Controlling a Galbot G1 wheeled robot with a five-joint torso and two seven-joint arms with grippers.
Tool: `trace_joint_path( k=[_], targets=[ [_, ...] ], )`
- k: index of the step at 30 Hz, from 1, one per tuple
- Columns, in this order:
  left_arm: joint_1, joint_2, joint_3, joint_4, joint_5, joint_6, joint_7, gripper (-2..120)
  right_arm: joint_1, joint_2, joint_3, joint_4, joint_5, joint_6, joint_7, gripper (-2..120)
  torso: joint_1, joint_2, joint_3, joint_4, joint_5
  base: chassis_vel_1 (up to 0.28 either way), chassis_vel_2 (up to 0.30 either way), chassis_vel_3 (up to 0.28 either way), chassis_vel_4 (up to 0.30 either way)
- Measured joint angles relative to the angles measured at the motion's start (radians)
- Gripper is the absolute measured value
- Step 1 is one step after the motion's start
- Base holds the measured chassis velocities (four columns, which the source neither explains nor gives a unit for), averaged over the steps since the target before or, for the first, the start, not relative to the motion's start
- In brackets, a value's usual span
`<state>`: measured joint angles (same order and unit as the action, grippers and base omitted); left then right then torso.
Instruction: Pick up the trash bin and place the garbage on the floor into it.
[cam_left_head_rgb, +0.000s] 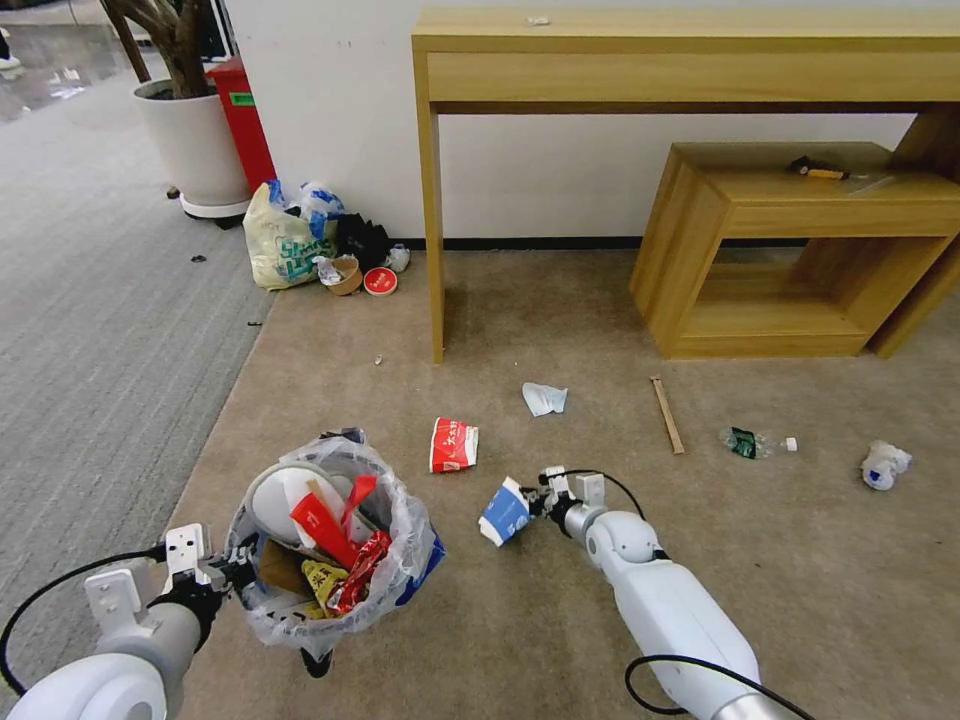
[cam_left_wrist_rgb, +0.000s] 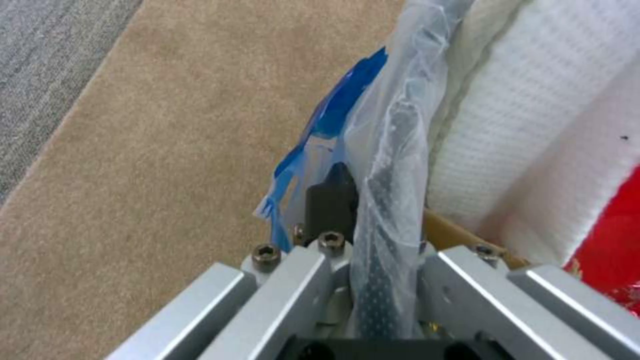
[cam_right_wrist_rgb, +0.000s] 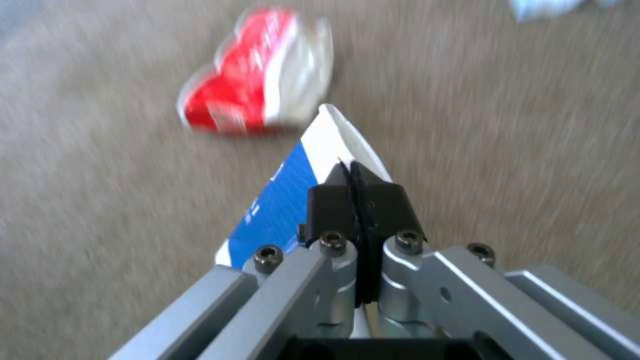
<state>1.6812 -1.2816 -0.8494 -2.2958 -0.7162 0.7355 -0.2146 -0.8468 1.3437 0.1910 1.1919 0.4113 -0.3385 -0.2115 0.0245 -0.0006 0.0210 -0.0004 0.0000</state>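
Now | left end effector (cam_left_head_rgb: 238, 572) pinches the trash bin (cam_left_head_rgb: 330, 545) rim tight, keeping it up off the floor (cam_left_head_rgb: 560, 620) | right end effector (cam_left_head_rgb: 535, 503) squeezes a blue-white cup (cam_left_head_rgb: 504, 512) just right of the bin, likely to drop in | red cup (cam_left_head_rgb: 453, 445) lies farther off

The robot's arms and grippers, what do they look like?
Both arms are glossy white rounded shells with black cables looping alongside. The left gripper and right gripper have brushed silver metal links with hex-head bolts, black finger pads, and white square blocks at the wrists.
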Motion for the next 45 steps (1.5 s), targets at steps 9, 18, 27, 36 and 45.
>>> trace_joint_path(
  k=[9, 18, 27, 36, 45],
  targets=[
    [0.003, 0.004, 0.007, -0.006, 0.002, 0.000, 0.000, 0, -0.030, -0.039, 0.030, 0.148, -0.025, 0.051, 0.001, 0, 0.000, 0.000, 0.000, 0.0000, 0.0001, 0.000, 0.000, 0.000, 0.000],
    [-0.004, 0.028, 0.039, -0.008, 0.005, 0.000, -0.026, 0, -0.002, -0.138, 0.016, 0.407, 0.093, 0.014, -0.009, 0, 0.000, 0.000, 0.000, 0.0003, -0.0004, 0.000, 0.000, 0.000, 0.000],
    [-0.033, 0.089, 0.074, 0.007, -0.018, 0.000, -0.069, 0, 0.165, -0.209, -0.157, 0.621, 0.283, -0.077, -0.028, 0, 0.000, 0.000, 0.000, 0.0002, -0.0004, 0.000, 0.000, 0.000, 0.000],
    [-0.057, 0.103, 0.079, 0.036, -0.046, 0.000, -0.090, 0, 0.260, -0.196, -0.399, 0.704, 0.399, -0.118, -0.014, 0, 0.000, 0.000, 0.000, 0.0003, -0.0003, 0.000, 0.000, 0.000, 0.000],
    [-0.069, 0.105, 0.080, 0.043, -0.063, 0.000, -0.093, 0, 0.252, -0.246, -0.541, 0.725, 0.338, -0.119, -0.025, 0, 0.000, 0.000, 0.000, -0.0001, 0.0000, 0.000, 0.000, 0.000, 0.000]
  ],
)
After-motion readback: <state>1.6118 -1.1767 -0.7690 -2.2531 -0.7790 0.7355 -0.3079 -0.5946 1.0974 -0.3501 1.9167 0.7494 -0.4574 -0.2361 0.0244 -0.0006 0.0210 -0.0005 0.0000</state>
